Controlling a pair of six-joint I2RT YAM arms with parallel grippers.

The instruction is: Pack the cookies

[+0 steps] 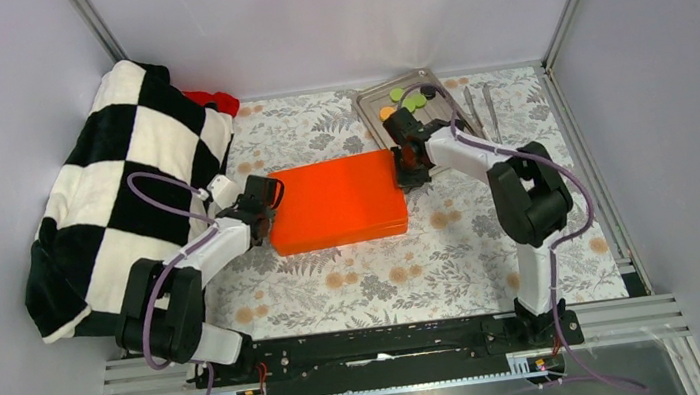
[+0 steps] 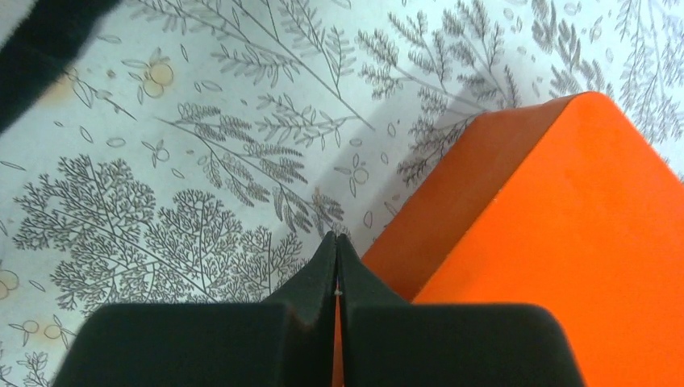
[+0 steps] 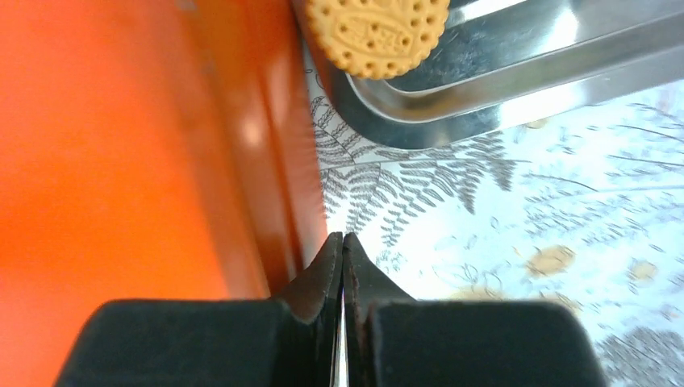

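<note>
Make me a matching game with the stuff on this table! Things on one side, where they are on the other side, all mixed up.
Things:
1. orange box
2. metal tray
3. checkered blanket
4. tweezers

Places:
A. heaped at the far left
B. holding the cookies
C. lying just right of the tray
D. between the left gripper and the right gripper

Pairs: 1-D, 2-B, 3-A, 4-C

No readable text, label, brand or number is showing anywhere; the round tan biscuit [image 3: 377, 32] is carrying embossed marks at its middle, too blurred to read.
</note>
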